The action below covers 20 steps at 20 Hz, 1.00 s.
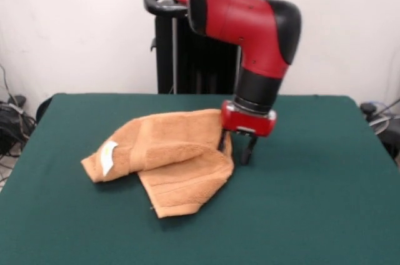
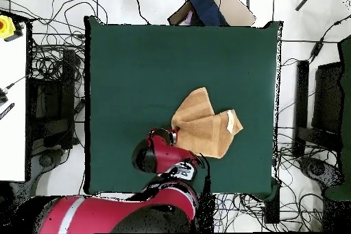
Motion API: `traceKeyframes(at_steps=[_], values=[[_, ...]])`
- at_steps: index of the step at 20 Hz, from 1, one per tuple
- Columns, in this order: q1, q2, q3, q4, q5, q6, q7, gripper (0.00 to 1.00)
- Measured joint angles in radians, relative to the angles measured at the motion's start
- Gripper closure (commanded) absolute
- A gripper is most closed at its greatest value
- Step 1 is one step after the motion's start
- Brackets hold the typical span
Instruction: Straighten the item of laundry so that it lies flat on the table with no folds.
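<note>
The orange-tan towel [image 1: 172, 155] lies crumpled and folded over itself on the dark green table [image 1: 312, 184], left of the middle. Its white tag [image 1: 109, 157] shows at the left end. My gripper [image 1: 235, 148] stands low at the towel's right edge, fingertips near the table. Its fingers are apart: one finger [image 1: 222, 140] touches the towel's edge and the other stands over bare table. In the overhead view the towel [image 2: 203, 123] lies right of the table's [image 2: 137, 73] middle. There my arm [image 2: 164, 157] covers the gripper at the towel's lower left corner.
The black pedestal [image 1: 187, 52] stands behind the table's far edge. Cables lie on the floor around the table [image 2: 58, 80]. A white bench [image 2: 12, 108] with a yellow box [image 2: 7, 25] stands beside it. A blue and brown object [image 2: 206, 5] lies just beyond one table edge.
</note>
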Motion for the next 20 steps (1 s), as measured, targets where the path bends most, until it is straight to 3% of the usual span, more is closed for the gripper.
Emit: traceKeyframes(at_steps=[5,9,10,14,20], values=[[-0.077,-0.048,-0.001,0.034,-0.001,0.059,0.0,0.0],[-0.101,-0.151,-0.001,0.074,-0.001,0.228,0.0,0.0],[-0.122,-0.22,0.005,0.096,-0.002,0.33,0.0,0.0],[-0.19,-0.325,0.041,0.131,-0.002,0.427,0.0,0.0],[-0.284,-0.416,0.109,0.148,0.004,0.455,0.0,0.0]])
